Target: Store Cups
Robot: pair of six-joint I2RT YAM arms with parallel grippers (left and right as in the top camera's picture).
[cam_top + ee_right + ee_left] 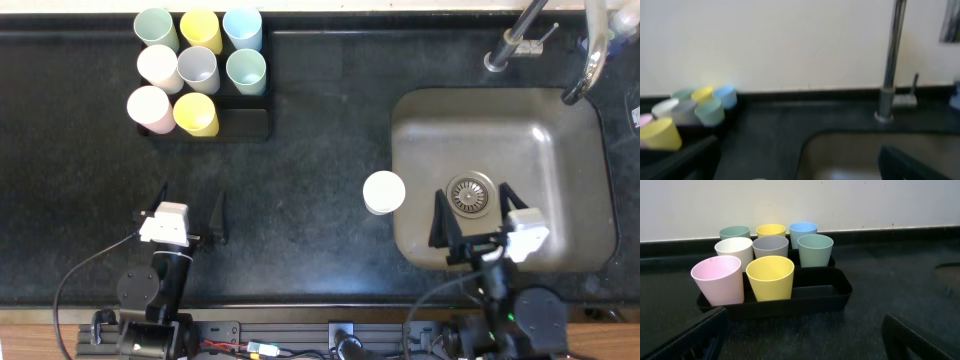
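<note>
**A:** Black speckled worktop (320,150) below a pale wall, with a steel sink (405,250) sunk in on the right and a faucet (517,38) behind it. Where do the cups sit?

**B:** Eight stand in the black tray (248,125) at the far left: three, three, then two in the row nearest the arms. The ninth, a lone white cup (384,192), stands on the worktop just beside the sink's left rim.

**A:** Which way do they point?

**B:** The left wrist view takes the tray from the side. Every cup there is upright, mouth up, long axis vertical. From above, the lone white cup is a plain round disc, its axis vertical too. Mouth up or down, I cannot tell.

**A:** Colours, counted?

**B:** Two yellow cups (770,277), two green cups (815,247), one pink cup (719,280), one grey cup (770,246), one blue cup (803,230), and a trayed white cup (734,250) besides the lone one.

**A:** And the hands?

**B:** The left hand (190,212) hangs over the worktop on the near side of the tray, fingers spread, holding nothing. The right hand (474,215) is over the sink basin, fingers likewise spread. The right wrist view adds the faucet's upright stem and the tray far off across the worktop.
</note>
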